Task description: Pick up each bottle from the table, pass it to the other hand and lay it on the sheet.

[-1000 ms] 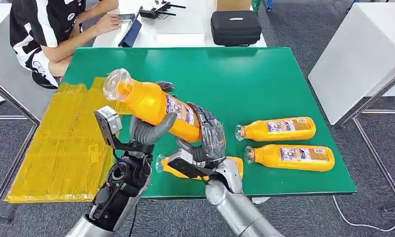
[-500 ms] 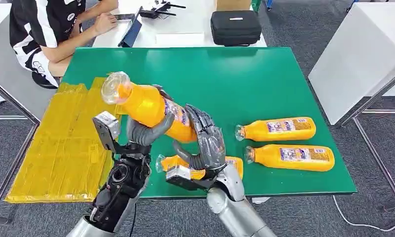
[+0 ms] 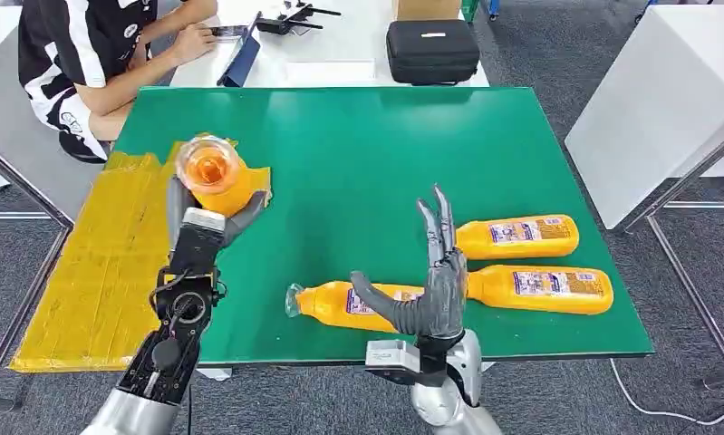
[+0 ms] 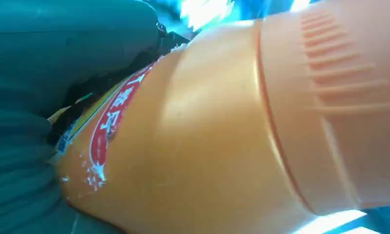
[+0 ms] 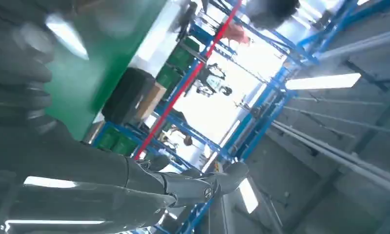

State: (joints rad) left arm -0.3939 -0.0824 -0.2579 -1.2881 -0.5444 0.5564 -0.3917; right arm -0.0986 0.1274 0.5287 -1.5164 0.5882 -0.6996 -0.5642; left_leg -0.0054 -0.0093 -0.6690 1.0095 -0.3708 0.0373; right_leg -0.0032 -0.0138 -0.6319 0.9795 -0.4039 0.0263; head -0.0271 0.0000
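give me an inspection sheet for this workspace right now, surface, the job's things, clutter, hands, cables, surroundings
Surface: green table, with a yellow sheet over its left end.
Job's things: one orange bottle in the left hand, cap end toward the camera, over the sheet's edge; three orange bottles lying on the table, near, middle, far.
Clutter: nothing seen on the green table.
Hands: left hand grips the bottle; right hand is open, fingers up, holding nothing.
Cables: a white cable on the floor at right.
Surroundings: a seated person, a black case on a white table behind, grey carpet.
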